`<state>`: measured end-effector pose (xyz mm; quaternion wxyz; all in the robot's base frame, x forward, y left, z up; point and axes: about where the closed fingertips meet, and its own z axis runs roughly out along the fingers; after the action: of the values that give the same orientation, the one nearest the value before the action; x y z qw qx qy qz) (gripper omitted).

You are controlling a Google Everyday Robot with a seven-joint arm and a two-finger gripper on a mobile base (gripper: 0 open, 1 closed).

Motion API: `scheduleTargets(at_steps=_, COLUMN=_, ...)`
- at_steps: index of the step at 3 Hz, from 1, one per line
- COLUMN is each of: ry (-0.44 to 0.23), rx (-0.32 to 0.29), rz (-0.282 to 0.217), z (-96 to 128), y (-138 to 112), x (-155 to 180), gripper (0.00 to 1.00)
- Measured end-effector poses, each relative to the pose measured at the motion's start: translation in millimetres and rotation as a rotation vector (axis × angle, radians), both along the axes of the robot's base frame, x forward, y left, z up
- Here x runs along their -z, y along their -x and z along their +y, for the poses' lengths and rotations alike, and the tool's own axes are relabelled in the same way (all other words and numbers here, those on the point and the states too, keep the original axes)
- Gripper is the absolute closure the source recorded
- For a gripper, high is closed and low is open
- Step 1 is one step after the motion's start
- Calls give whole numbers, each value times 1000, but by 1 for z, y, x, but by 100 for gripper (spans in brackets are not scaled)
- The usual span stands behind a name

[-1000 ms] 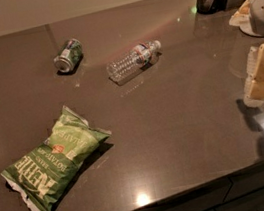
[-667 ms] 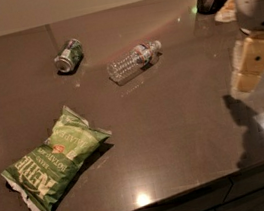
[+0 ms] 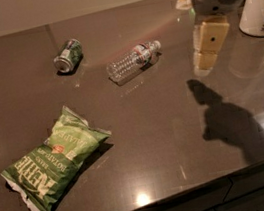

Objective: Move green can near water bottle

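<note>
One relation decides the coming move: the green can (image 3: 68,55) lies well apart from the gripper (image 3: 205,64), far off to its left in the camera view and a little farther back on the table (image 3: 168,136). The water bottle (image 3: 133,60) lies between them, nearer the gripper than the can is. A straight reach for the can would therefore, in my judgement, pass over or just behind the bottle.

Both things lie on their sides. The can's long axis runs on a diagonal, with its silver end turned toward the near left. The bottle lies on much the same diagonal, its white cap pointing toward the gripper. Can and bottle are near each other but not touching.

The gripper hangs above the table and holds nothing, casting a dark shadow on the surface nearer the camera. Whether it is set wide or narrow I cannot tell from this angle.

The arm above the gripper is cut off by the top edge. A white jar (image 3: 259,4) just to the gripper's right is cut off by the side edge. A green chip bag (image 3: 56,164) lies far to the near left, clear of the path.
</note>
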<state>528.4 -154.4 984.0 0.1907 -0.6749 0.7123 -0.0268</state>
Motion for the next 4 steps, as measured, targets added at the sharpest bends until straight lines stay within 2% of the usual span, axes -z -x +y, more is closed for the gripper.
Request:
scheduleTargets(at_steps=1, ry=7, rx=-112, rz=-53, z=31, y=-43, x=-1, gripper=0)
scheduleTargets(at_steps=2, ry=18, rx=-210, rz=-72, z=56, y=-73, x=3, gripper=0)
scheduleTargets(at_steps=3, ry=41, rx=-313, rz=-82, z=80, y=-94, x=12, gripper=0)
scheduleTargets(at_steps=4, ry=76, rx=-438, rz=-119, z=108, y=-113, x=21, gripper=0)
